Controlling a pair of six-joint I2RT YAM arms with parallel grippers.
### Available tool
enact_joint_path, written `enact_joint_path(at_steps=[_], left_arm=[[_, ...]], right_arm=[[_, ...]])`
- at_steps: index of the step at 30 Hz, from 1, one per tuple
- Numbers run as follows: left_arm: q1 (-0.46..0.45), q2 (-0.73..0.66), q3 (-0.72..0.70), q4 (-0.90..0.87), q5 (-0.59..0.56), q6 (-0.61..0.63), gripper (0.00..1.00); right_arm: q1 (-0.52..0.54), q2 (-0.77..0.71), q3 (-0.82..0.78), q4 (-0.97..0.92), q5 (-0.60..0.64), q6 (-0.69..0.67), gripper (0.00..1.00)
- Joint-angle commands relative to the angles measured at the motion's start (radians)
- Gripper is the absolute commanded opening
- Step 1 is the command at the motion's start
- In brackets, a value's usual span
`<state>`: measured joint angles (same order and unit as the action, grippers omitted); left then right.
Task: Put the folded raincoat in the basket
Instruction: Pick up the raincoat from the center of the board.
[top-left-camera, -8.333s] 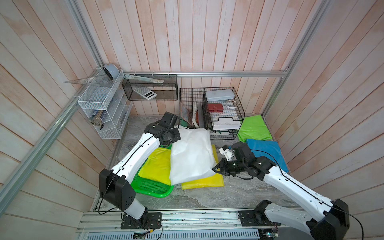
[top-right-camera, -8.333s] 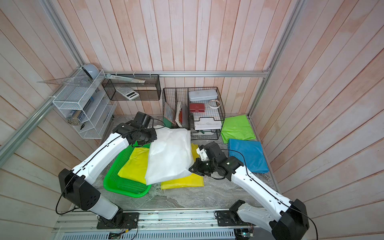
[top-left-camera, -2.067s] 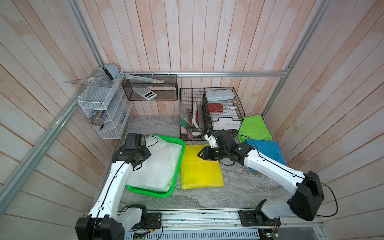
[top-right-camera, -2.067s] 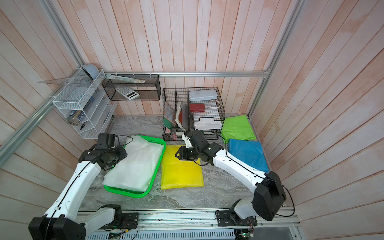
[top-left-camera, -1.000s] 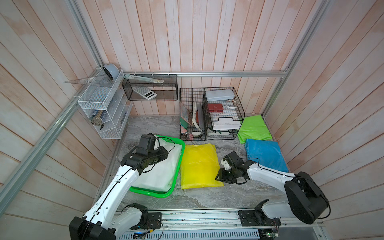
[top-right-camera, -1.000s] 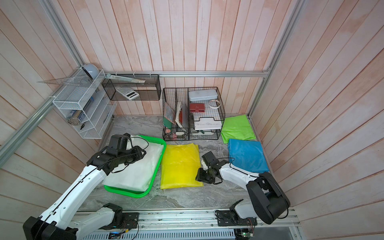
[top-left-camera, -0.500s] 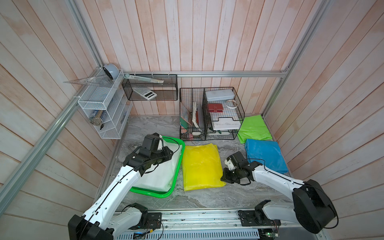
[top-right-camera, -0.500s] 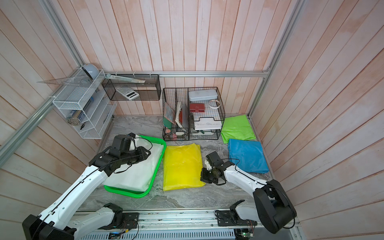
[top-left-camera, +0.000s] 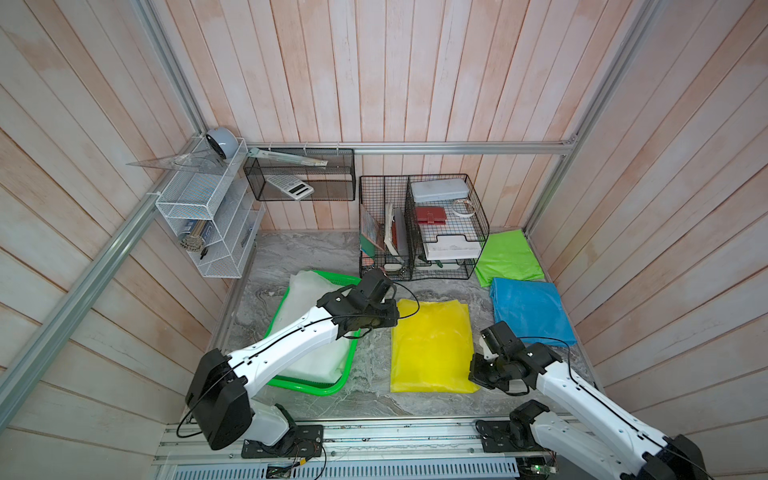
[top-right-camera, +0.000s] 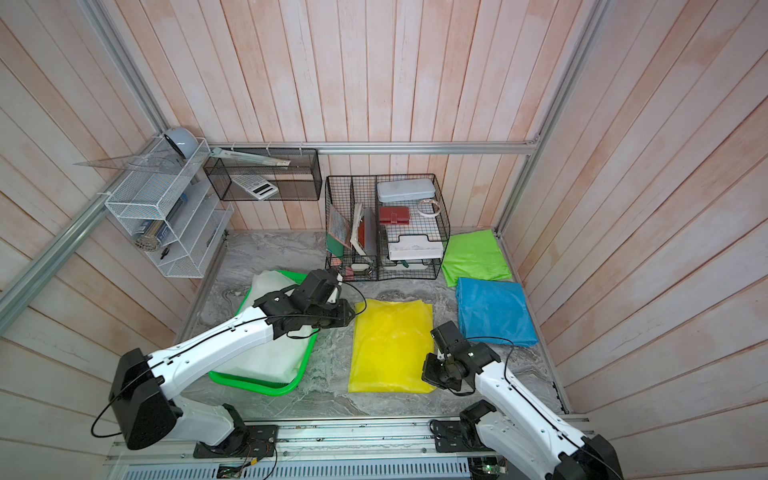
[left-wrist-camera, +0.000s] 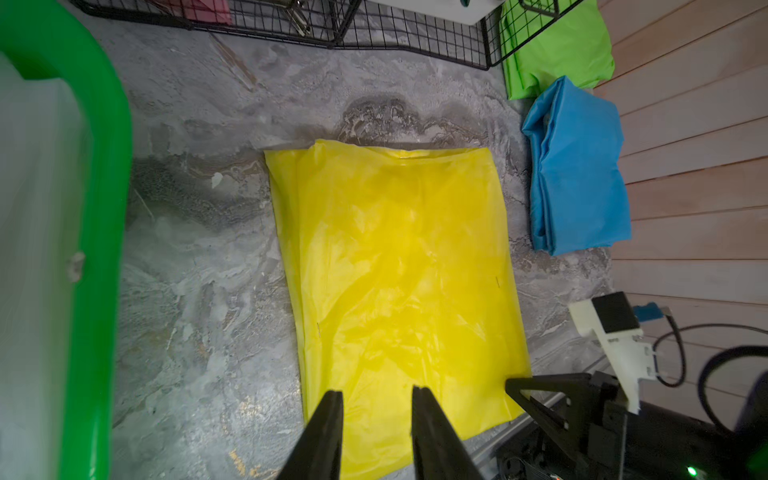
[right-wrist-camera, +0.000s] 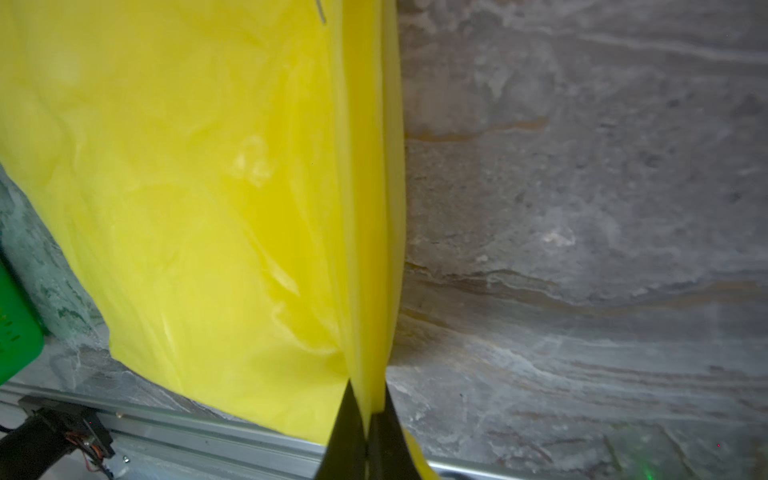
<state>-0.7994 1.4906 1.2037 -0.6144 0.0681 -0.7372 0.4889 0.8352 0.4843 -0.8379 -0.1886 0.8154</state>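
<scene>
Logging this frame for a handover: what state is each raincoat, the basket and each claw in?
basket: holding the white raincoat.
yellow raincoat: flat on the table, edge pinched.
right claw: shut on yellow raincoat.
left claw: open, empty.
green raincoat: folded, on table.
blue raincoat: folded, on table.

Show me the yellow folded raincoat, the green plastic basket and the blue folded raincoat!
Yellow folded raincoat (top-left-camera: 432, 345): in a top view, its middle.
Green plastic basket (top-left-camera: 309, 387): in a top view, its near rim.
Blue folded raincoat (top-left-camera: 530, 309): in a top view, its middle.
</scene>
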Motion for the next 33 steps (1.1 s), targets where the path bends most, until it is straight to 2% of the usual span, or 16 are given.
enact_joint_path(at_steps=[1,5,9,16,19,21,25,30,33], left_arm=[[-0.009,0.088,0.055,0.039,-0.064,-0.043,0.34],[-0.015,0.228,0.134,0.027,-0.092,-0.026,0.37],[-0.015,0.352,0.200,0.053,-0.067,-0.009,0.41],[-0.009,0.525,0.340,0.005,-0.097,0.035,0.52],[-0.005,0.567,0.369,0.026,-0.045,0.058,0.59],[-0.001,0.583,0.378,0.016,-0.052,0.067,0.61],[0.027,0.587,0.338,0.046,-0.049,0.055,0.75],[0.036,0.624,0.355,0.031,-0.049,0.064,0.76],[0.029,0.657,0.385,0.007,-0.051,0.061,0.73]], right_arm=[[-0.005,-0.109,-0.031,-0.066,0.059,0.098,0.00],[-0.007,-0.197,-0.029,-0.125,0.098,0.091,0.00],[-0.007,-0.187,-0.032,-0.148,0.086,0.067,0.00],[-0.007,-0.164,-0.052,-0.116,0.052,0.061,0.00],[-0.007,-0.151,-0.053,-0.114,0.050,0.050,0.00],[-0.007,-0.150,-0.056,-0.109,0.051,0.047,0.00],[-0.006,-0.148,-0.069,-0.091,0.045,0.049,0.00],[-0.007,-0.132,-0.073,-0.074,0.040,0.049,0.00],[-0.006,-0.128,-0.076,-0.065,0.037,0.051,0.00]])
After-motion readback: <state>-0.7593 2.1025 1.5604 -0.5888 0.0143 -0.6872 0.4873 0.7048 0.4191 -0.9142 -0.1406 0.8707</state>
